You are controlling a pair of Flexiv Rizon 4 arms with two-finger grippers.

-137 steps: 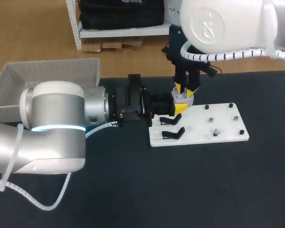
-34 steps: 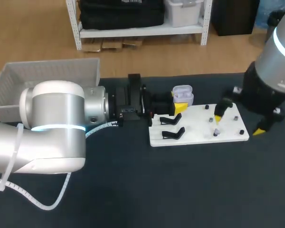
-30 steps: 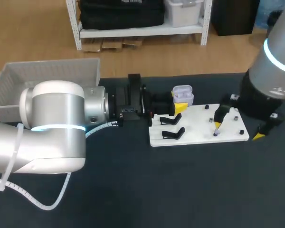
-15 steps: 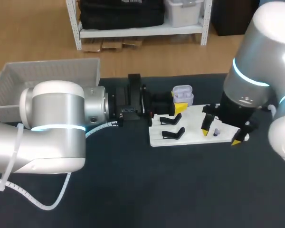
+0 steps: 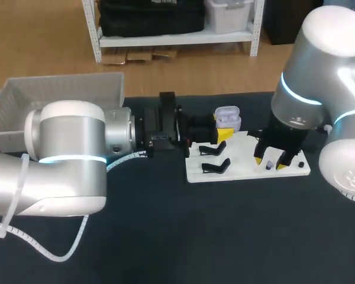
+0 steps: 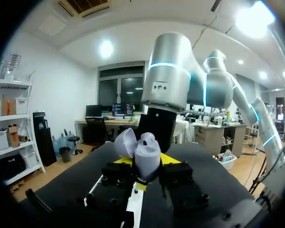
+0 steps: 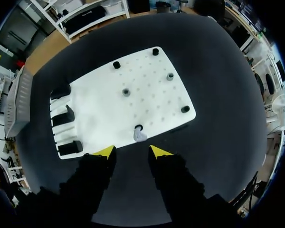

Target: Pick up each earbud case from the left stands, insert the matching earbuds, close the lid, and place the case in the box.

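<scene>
Right hand (image 7: 132,152) moved over earbud (image 7: 139,136), case (image 5: 227,117) open

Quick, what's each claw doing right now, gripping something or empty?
Left gripper: shut on the open earbud case.
Right gripper: open, empty, over an earbud on the white board.

Black table (image 5: 225,236) — broad, matte, dark from edge to edge, evenly lit.

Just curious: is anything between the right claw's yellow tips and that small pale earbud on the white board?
No. In the right wrist view, only bare white board shows between the right gripper and the earbud.
</scene>
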